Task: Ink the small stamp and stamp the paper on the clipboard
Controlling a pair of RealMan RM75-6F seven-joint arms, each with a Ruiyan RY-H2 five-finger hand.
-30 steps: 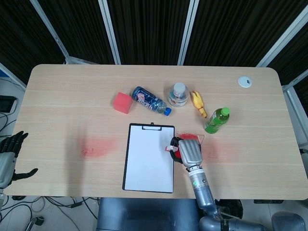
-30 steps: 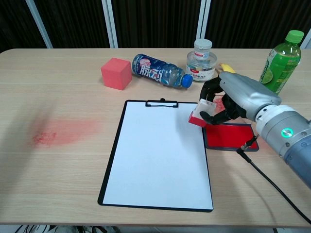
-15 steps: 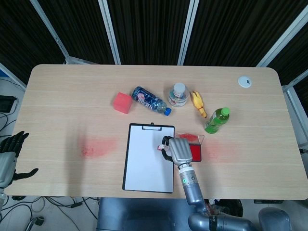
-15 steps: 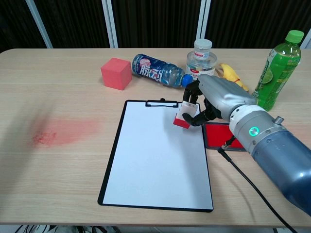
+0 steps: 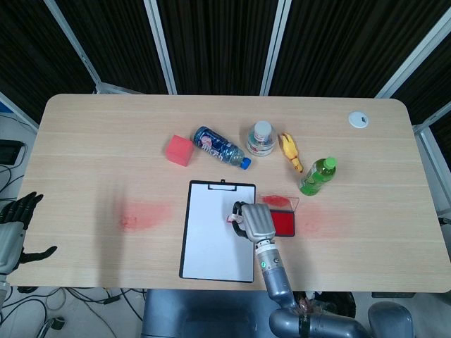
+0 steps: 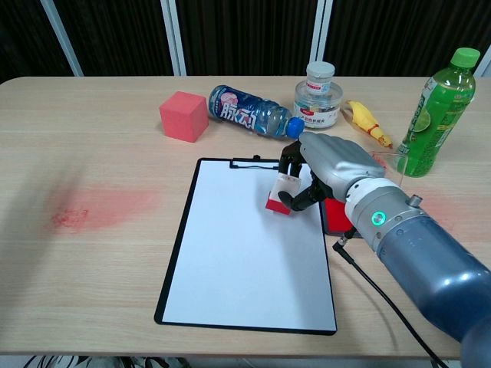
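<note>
Chest view: the right hand (image 6: 318,175) grasps the stamp (image 6: 281,195), now shifted left from the ink pad (image 6: 335,217) to above the paper (image 6: 245,253) on the clipboard (image 6: 178,244) (centre frame). Inking appears done; pressing remains. The left hand (image 5: 13,232) waits released, lower left.

Beyond my board I see a red cube (image 6: 184,116), a lying blue bottle (image 6: 251,112), a small jar (image 6: 318,95), a rubber chicken (image 6: 368,123) and a green bottle (image 6: 439,100)
</note>
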